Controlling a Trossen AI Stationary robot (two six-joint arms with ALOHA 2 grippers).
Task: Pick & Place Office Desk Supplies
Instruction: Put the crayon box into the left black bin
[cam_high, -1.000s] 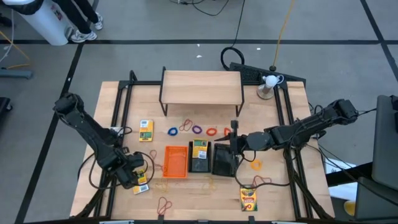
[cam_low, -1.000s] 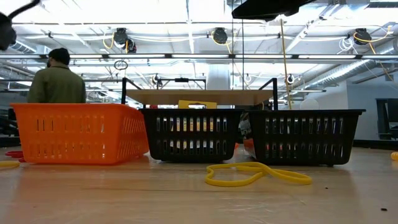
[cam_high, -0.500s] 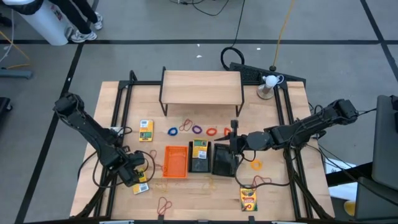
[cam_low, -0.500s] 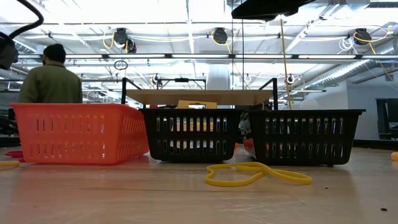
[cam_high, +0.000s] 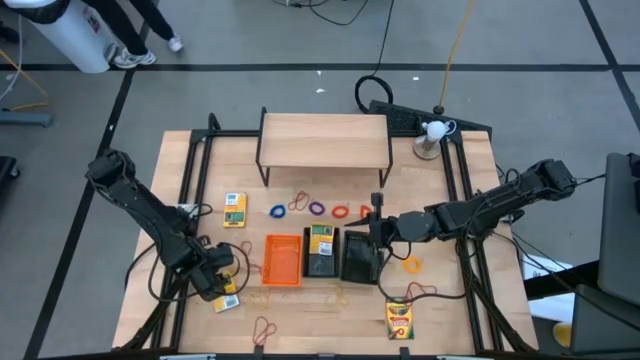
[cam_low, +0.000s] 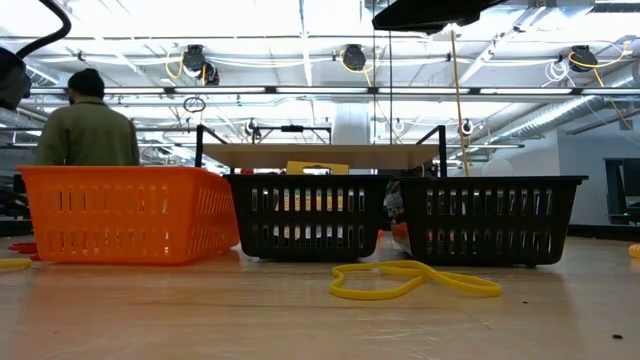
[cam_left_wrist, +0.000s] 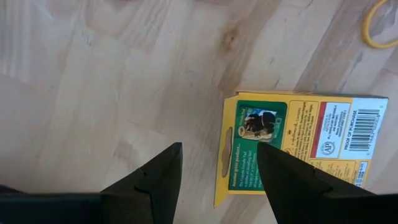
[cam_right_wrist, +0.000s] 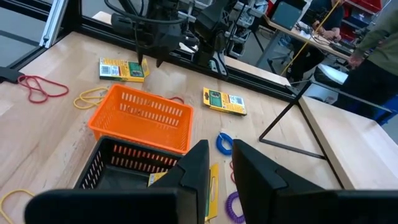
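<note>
Looking down past your left tool (cam_left_wrist: 217, 163), you see its fingers spread wide over the surface (cam_left_wrist: 93, 93), with a crayon box (cam_left_wrist: 292, 146) flat below one fingertip, its end reaching in between them. It is yellow with a green panel and a barcode, near the orange tray (cam_high: 282, 259). Your right tool (cam_high: 375, 226) hovers above the end black tray (cam_high: 360, 258), fingers nearly closed, holding nothing visible.
</note>
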